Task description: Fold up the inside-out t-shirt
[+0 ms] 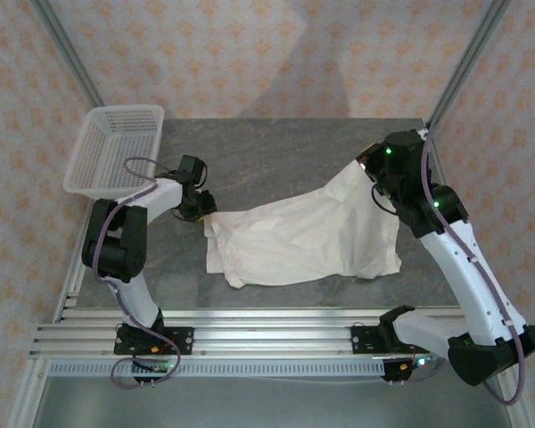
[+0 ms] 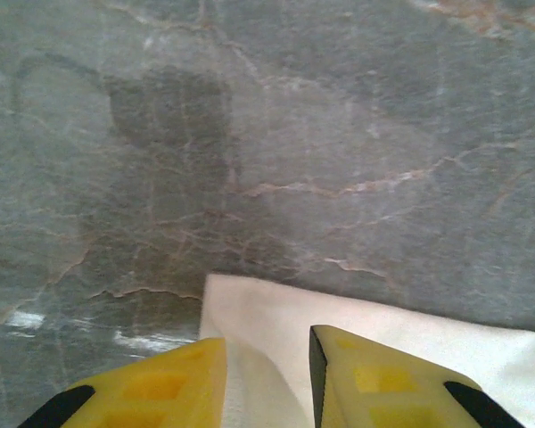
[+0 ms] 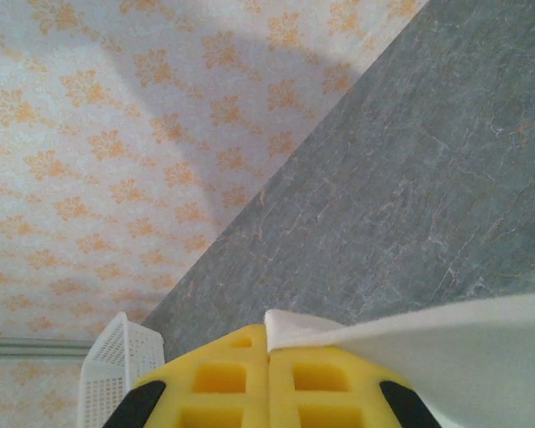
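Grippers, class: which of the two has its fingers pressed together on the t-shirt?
The right gripper: its yellow fingers meet, pinching a raised corner of the t-shirt. The left gripper has its fingers apart at the cloth's edge.

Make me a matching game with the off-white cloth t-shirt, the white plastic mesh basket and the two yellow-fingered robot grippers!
Things:
1. off-white cloth t-shirt
2. white plastic mesh basket
3. left gripper
4. right gripper

Places and states:
A. far left corner of the grey table
B. shut on a raised shirt corner
C. spread mid-table
D. open at the shirt's left edge

Pairs: 1-C, 2-A, 3-D, 4-B
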{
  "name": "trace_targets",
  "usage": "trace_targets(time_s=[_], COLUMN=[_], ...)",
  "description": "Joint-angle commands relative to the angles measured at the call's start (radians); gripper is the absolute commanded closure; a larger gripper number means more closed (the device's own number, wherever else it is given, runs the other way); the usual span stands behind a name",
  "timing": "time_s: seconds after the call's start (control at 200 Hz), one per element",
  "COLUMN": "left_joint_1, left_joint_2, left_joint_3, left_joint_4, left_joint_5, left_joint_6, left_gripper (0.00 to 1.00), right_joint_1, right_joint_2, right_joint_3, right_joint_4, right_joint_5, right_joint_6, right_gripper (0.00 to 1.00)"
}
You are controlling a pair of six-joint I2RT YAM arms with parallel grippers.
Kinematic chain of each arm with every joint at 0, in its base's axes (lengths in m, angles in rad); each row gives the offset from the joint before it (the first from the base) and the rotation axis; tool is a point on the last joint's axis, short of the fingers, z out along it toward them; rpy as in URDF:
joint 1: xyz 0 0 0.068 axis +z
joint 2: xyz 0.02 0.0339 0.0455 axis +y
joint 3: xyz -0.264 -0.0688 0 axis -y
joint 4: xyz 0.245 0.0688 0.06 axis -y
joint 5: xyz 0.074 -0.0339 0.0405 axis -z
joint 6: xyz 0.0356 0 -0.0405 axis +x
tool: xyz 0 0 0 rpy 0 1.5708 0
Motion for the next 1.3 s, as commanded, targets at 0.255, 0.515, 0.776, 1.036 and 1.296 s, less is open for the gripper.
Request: trace_targets(time_s=[0.255, 0.515, 0.776, 1.036, 1.296], left_joint_1=[0.002, 0.002, 0.002, 0.014, 0.148], left_joint_2=[0.009, -0.025, -0.046, -0.246, -0.615], left_joint_3=[0.027, 0.017, -0.022, -0.020, 0.384], left_joint_4=[-0.065, -0.070, -0.067, 0.051, -0.003], left_joint_5=[-0.028, -0.017, -0.043, 0.014, -0.082], left_joint_6=[0.005, 0.009, 0.010, -0.045, -0.079], left_gripper=[0.77, 0.86, 0.99, 1.00, 1.00], right_joint_1=[-0.002, 0.001, 0.004, 0.005, 0.004], right_joint_2=[-0.015, -0.015, -0.023, -0.024, -0.032], right_joint_3=[-0.001, -0.004, -0.003, 0.073, 0.528], right_joint_4=[-0.005, -0.004, -0.005, -0.011, 0.056], right_joint_5=[0.019, 0.017, 0.023, 0.052, 0.309], right_joint_6=[0.001, 0.007, 0.009, -0.002, -0.121], right_gripper=[1.00, 1.00, 1.00, 1.00, 1.00])
